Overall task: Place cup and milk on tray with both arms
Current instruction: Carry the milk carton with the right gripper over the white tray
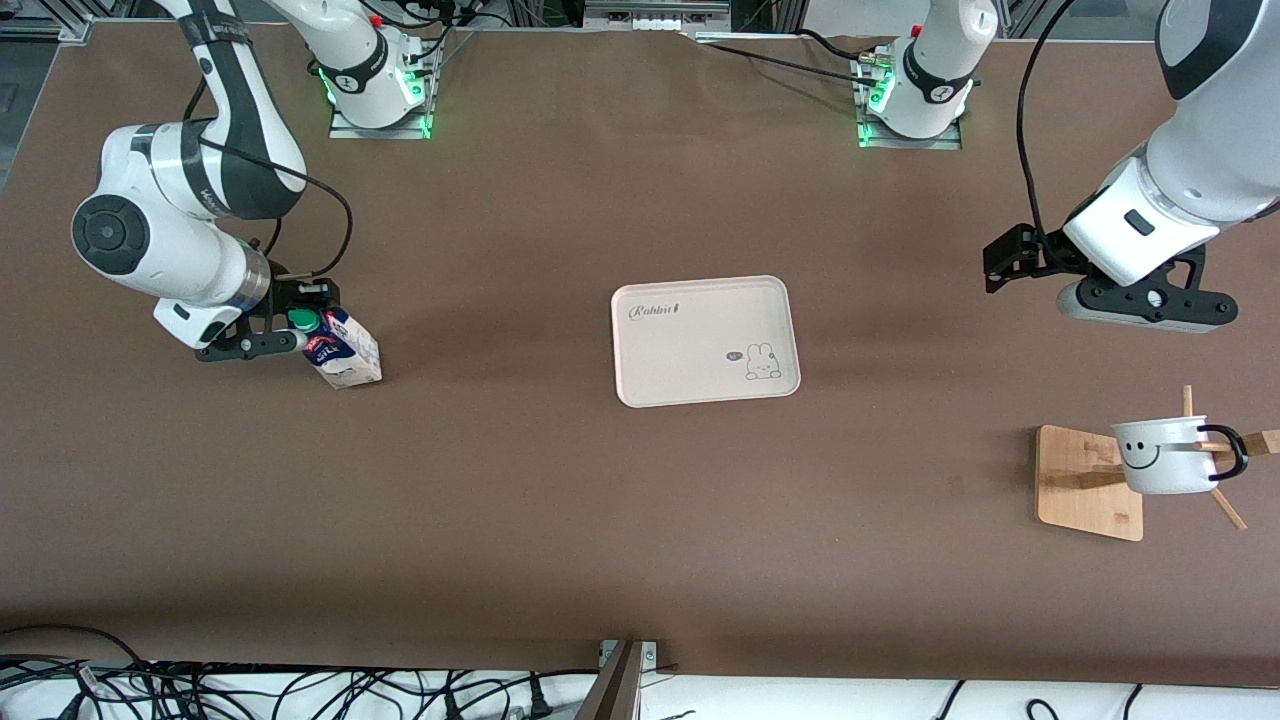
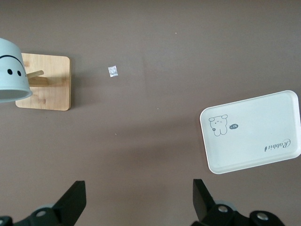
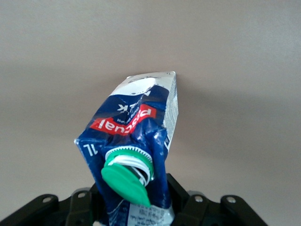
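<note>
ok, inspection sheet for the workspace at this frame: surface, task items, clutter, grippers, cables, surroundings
Surface: brown table, one small pale scrap near the bamboo stand.
Milk: at the right arm's end, tilted, top crumpled, green cap on.
Cup: hanging on the stand by its handle, at the left arm's end.
Tray: mid-table, nothing on it.
Clutter: nothing seen apart from the scrap.
Right gripper: shut on the milk's top.
Left gripper: open, in the air over bare table near the stand.
Cables: black leads along both arms; a tangle at the table edge nearest the camera.
Surroundings: arm bases lit green.
</note>
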`<state>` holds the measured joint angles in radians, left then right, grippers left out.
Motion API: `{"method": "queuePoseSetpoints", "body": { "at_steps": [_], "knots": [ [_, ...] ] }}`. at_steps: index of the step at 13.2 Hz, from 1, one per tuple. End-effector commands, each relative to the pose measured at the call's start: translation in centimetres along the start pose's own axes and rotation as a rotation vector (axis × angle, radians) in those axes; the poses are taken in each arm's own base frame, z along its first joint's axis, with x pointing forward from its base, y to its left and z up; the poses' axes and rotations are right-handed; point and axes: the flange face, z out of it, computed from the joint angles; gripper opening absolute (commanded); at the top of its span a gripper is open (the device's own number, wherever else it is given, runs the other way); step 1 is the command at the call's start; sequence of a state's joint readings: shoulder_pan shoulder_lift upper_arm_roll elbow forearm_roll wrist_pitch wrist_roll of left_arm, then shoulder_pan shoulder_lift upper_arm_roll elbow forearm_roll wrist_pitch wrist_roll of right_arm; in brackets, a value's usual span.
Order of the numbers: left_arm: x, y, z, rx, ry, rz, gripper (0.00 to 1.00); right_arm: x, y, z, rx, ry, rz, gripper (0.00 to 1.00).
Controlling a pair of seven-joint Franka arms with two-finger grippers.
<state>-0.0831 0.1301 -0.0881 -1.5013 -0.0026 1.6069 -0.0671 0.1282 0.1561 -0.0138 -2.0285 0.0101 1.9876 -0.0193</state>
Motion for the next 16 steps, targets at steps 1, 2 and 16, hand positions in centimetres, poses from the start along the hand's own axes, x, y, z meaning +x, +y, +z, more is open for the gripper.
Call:
{"method": "queuePoseSetpoints", "body": {
  "at_steps": [1,2,16],
  "knots": [
    [0.4,0.0,-0.5,0.020,-0.003,-0.003,1.00,0.2,-4.1,-3.4,0.001,0.003,0.039,0.50],
    [0.4,0.0,-0.5,0.020,-0.003,-0.003,1.00,0.3,-6.2,-4.1,0.001,0.006,0.047,0.50],
    [0.7,0.5,0.1,0.020,-0.011,-0.010,1.00,-1.2,-43.9,-3.3,0.184,0.018,0.144,0.50]
  ]
}}
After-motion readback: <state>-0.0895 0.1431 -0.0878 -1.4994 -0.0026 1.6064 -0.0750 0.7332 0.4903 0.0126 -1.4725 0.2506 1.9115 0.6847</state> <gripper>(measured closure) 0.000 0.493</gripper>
